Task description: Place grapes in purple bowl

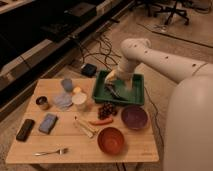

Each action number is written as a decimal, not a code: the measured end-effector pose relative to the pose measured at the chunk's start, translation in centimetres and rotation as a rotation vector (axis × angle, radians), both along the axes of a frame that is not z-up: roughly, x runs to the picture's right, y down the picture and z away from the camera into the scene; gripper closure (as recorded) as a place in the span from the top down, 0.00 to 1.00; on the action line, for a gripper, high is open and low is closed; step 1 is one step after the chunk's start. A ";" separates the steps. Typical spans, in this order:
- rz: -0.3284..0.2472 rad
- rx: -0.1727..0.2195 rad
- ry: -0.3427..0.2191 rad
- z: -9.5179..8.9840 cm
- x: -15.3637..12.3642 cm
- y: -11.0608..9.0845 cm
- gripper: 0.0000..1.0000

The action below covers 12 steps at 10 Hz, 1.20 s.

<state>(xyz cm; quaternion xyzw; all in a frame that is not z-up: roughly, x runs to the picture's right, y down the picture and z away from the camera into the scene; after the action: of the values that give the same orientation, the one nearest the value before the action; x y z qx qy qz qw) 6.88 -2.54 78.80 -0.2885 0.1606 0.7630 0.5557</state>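
The grapes (pixel 106 109), a small dark bunch, lie on the wooden table (pixel 130 150) just in front of the green tray (pixel 136 95). The dull purple bowl (pixel 134 117) stands right of them, a short gap away, with nothing in it. My white arm reaches down from the right. My gripper (pixel 113 86) hangs over the left part of the green tray, behind the grapes and apart from them. Its jaws stand open and nothing is held.
An orange-red bowl (pixel 111 140) sits near the front edge. A red chili (pixel 101 121) and wooden sticks (pixel 85 128) lie between it and the grapes. A white cup (pixel 79 100), grey cup (pixel 67 84), can (pixel 42 102), blue sponge (pixel 48 122), black block (pixel 25 129) and fork (pixel 50 151) fill the left half.
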 end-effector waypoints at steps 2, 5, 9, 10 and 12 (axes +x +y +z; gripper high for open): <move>-0.002 -0.002 -0.004 0.0 -0.2 0.0 0.80; -0.006 -0.003 -0.001 0.0 -0.1 0.1 0.80; -0.115 -0.021 -0.038 -2.0 -2.9 2.9 0.80; -0.143 -0.028 -0.048 -2.5 -3.6 4.2 0.80; -0.190 -0.042 -0.061 -2.2 -5.0 5.9 0.80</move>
<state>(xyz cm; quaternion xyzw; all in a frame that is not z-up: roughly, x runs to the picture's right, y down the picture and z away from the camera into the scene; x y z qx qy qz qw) 1.92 3.34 76.57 -0.3070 0.1861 0.6942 0.6239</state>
